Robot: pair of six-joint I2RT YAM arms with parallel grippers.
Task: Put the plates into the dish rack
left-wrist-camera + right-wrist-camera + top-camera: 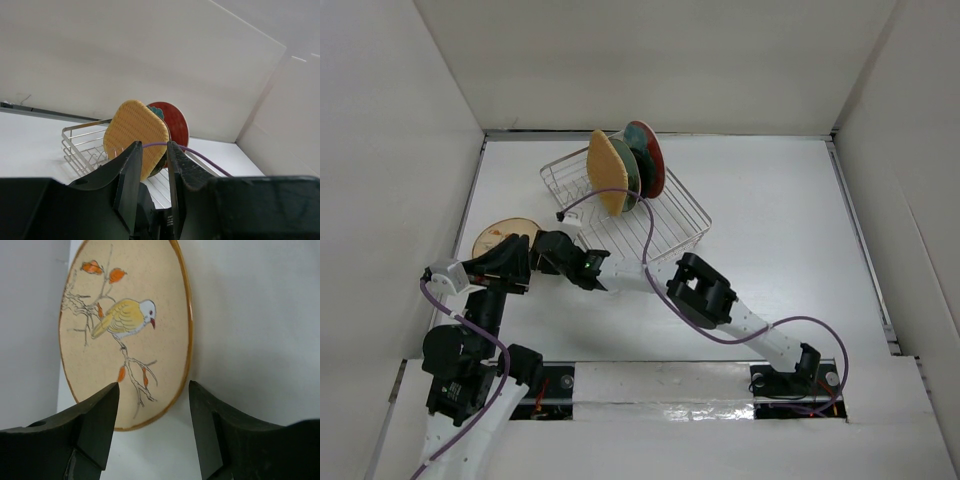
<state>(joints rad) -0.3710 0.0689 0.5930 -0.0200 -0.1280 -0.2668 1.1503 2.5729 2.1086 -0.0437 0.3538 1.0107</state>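
Note:
A cream plate with a bird picture and a tan rim lies flat on the table at the left, filling the right wrist view. My right gripper is open, its fingers on either side of the plate's near rim and not touching it. The dish rack holds the orange woven plate, a teal plate and a red-faced plate, all upright. My left gripper is slightly open and empty, pointing at the rack from beside the right wrist.
The right arm's purple cable arcs over the rack's near corner, just past my left fingertips. White walls enclose the table on the left, back and right. The two grippers are left of the rack.

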